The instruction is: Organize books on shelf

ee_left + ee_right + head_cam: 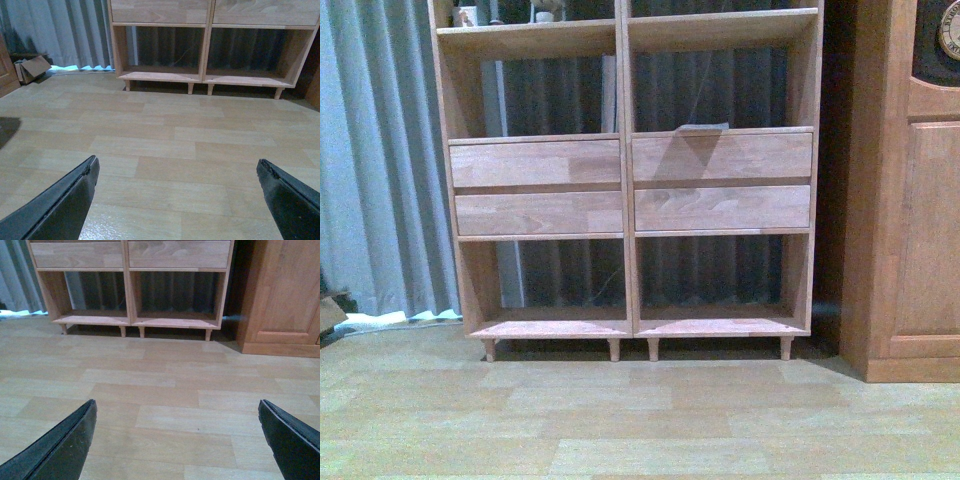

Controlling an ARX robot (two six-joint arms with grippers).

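The shelf [626, 180] is a light wood bookcase with square compartments, drawer fronts and short legs, standing ahead on the floor. It also shows in the left wrist view as the shelf [207, 50] and in the right wrist view as the shelf [127, 295]. Its lower compartments hold nothing. The books are out of view. My left gripper [177, 167] hangs open over bare floor, well short of the shelf. My right gripper [176, 407] is open too, with only floor between its black fingers [65, 445].
A darker panelled wooden cabinet [905, 190] stands right of the shelf, close beside it. Grey curtains [375, 150] hang to the left and behind. A cardboard box [31, 67] lies on the floor by the curtain. Small items [467, 14] sit on the upper left board.
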